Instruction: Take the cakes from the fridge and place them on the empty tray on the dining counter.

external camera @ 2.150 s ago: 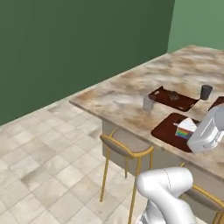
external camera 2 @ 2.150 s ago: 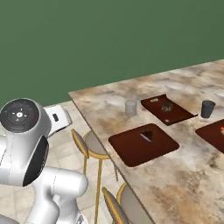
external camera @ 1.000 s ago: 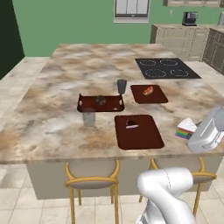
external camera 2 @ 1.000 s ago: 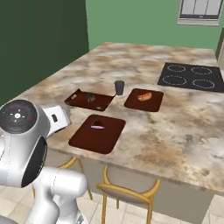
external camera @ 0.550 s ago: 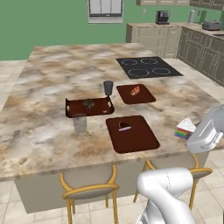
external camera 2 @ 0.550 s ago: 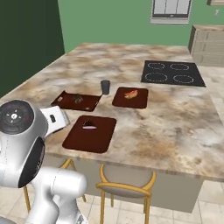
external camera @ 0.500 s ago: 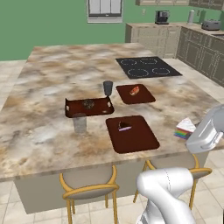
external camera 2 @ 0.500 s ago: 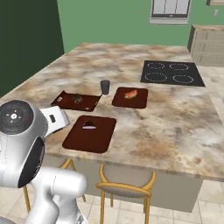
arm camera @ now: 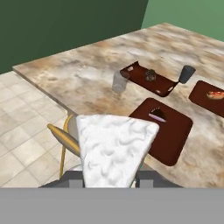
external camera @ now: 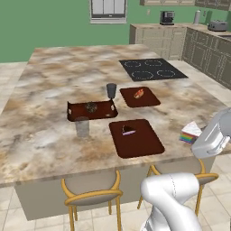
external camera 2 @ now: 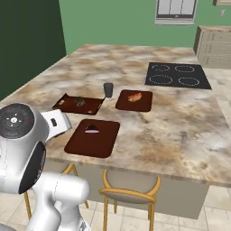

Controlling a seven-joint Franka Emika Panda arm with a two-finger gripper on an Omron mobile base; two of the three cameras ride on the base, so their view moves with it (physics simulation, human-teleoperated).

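My gripper (external camera: 195, 133) is shut on a wedge-shaped cake (external camera: 191, 131) with a white top and rainbow layers, held over the front right edge of the dining counter (external camera: 54, 85). In the hand view the cake's white top (arm camera: 114, 146) sits between my fingertips (arm camera: 147, 176). The large flat red-brown tray (external camera: 142, 144) lies near the counter's front edge, left of the gripper. A small dark cake slice (external camera: 128, 131) rests on its far end. The same tray (external camera 2: 92, 140) and slice (external camera 2: 92, 129) show in the right base view. The fridge is out of view.
A rimmed tray (external camera: 103, 110) holds a round dark pastry, with a glass (external camera: 82, 127) in front of it and a dark cup (external camera: 111, 90) behind. A smaller tray (external camera: 146, 100) carries reddish food. The black cooktop (external camera: 152, 69) lies farther back. Gold-framed stools (external camera: 92, 189) stand under the counter's edge.
The whole scene has shifted as the base drove and turned; the counter now lies squarely ahead. The cake has stayed in the gripper.
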